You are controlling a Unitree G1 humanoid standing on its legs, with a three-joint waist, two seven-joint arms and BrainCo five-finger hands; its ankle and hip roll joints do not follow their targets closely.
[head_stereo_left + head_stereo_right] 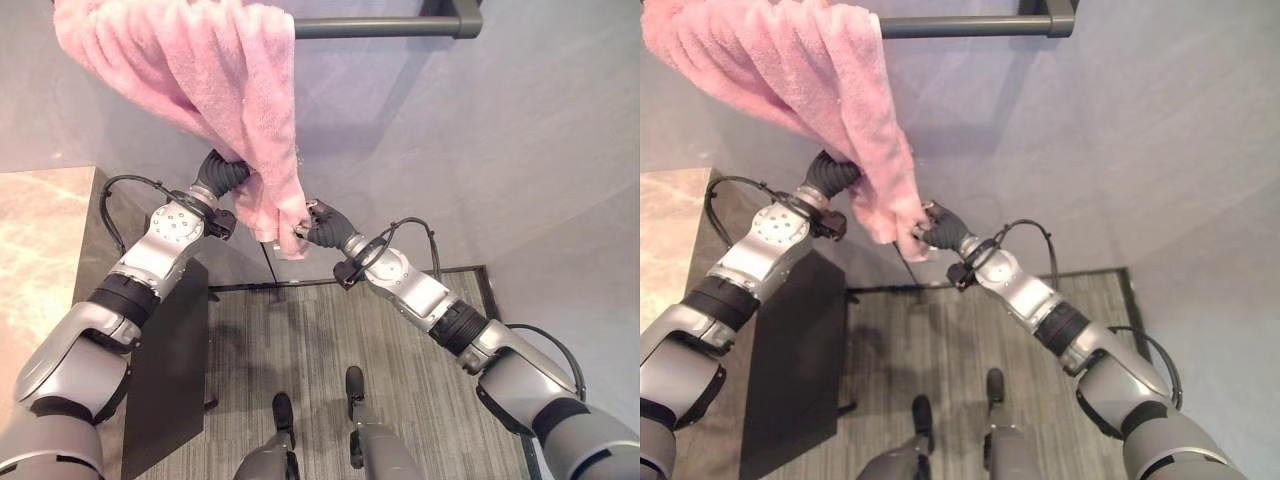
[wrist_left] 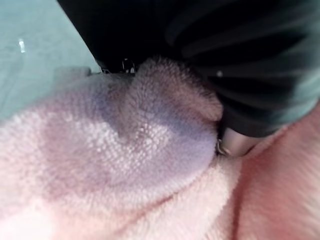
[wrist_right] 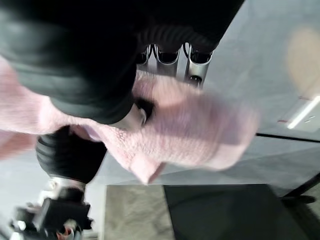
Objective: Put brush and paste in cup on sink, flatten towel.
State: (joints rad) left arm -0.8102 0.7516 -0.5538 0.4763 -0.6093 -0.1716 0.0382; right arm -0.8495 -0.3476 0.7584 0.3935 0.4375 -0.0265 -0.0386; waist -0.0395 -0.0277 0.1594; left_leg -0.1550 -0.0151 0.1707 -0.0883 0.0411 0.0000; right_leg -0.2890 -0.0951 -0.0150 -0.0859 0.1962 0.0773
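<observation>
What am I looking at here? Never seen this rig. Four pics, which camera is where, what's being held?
It is a humanoid robot with two arms. The two wide pictures come from a stereo camera on its head, looking down. The two close pictures come from cameras on each wrist. A pink towel hangs bunched over a dark rail on the grey wall. The right hand pinches the towel's lower end. The left hand reaches into the cloth from the other side, its fingers buried in the folds. A marble counter lies at the robot's left.
</observation>
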